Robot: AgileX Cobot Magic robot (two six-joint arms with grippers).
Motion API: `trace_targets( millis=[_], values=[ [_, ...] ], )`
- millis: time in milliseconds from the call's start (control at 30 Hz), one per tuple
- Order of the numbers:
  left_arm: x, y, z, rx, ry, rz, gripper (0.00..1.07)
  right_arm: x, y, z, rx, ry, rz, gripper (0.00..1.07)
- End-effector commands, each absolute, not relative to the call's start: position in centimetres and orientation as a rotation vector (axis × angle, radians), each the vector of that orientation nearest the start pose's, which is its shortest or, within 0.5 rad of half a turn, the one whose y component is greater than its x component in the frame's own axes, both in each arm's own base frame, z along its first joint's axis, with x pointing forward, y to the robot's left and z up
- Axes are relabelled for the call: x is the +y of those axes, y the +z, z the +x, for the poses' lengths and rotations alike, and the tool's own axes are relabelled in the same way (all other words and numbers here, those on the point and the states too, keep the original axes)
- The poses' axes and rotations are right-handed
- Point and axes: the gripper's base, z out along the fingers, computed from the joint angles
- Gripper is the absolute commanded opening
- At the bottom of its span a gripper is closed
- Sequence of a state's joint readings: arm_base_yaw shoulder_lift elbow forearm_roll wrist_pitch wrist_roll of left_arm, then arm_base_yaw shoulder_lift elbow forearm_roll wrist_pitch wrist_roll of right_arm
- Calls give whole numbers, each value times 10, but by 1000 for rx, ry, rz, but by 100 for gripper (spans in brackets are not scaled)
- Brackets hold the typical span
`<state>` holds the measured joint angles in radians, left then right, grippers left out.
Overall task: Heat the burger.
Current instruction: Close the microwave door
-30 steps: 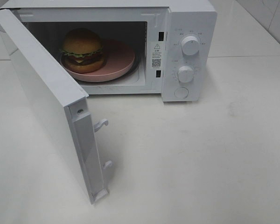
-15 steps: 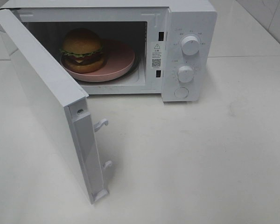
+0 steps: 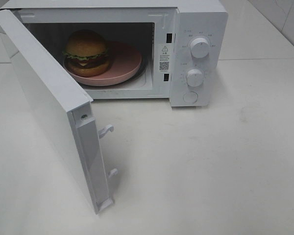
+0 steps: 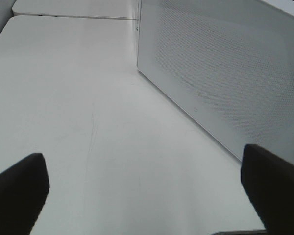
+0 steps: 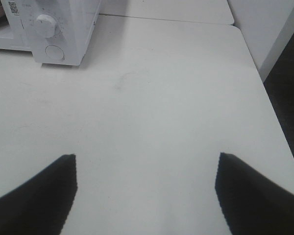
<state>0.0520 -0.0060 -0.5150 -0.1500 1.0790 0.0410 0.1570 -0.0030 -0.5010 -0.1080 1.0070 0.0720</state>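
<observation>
Burger (image 3: 86, 53) upright, bun up, round, at nine o'clock on plate (image 3: 128, 62) in microwave (image 3: 198, 24); left end effector (image 4: 143, 164), right end effector (image 5: 146, 160) wide.

- microwave (image 3: 198, 29): top and back run off the frame
- pink plate (image 3: 127, 62) inside the microwave: front-left rim tucked behind the open door (image 3: 44, 93)
- print round the microwave's knobs (image 3: 200, 47): way too tiny to read
- left gripper (image 4: 147, 196), right gripper (image 5: 144, 191): just dark fingertips, rest cropped
</observation>
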Motion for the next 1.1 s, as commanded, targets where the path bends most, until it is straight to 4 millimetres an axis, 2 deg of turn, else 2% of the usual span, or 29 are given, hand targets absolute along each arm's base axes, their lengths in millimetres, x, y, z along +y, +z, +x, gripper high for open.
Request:
trace_targets(
  millis=[33, 833, 1033, 1100],
  values=[
    [-12, 281, -10, 2013, -121, -1, 100, -10, 282, -7, 1937, 17, -76, 76],
    [-12, 282, -9, 2011, -112, 12, 100, -10, 282, -7, 1937, 17, -76, 76],
    [-12, 292, 0, 2010, -115, 5, 100, -10, 282, -7, 1937, 17, -76, 76],
    [-11, 295, 8, 2026, -114, 1, 99, -10, 282, -7, 1937, 17, -76, 76]
  ],
)
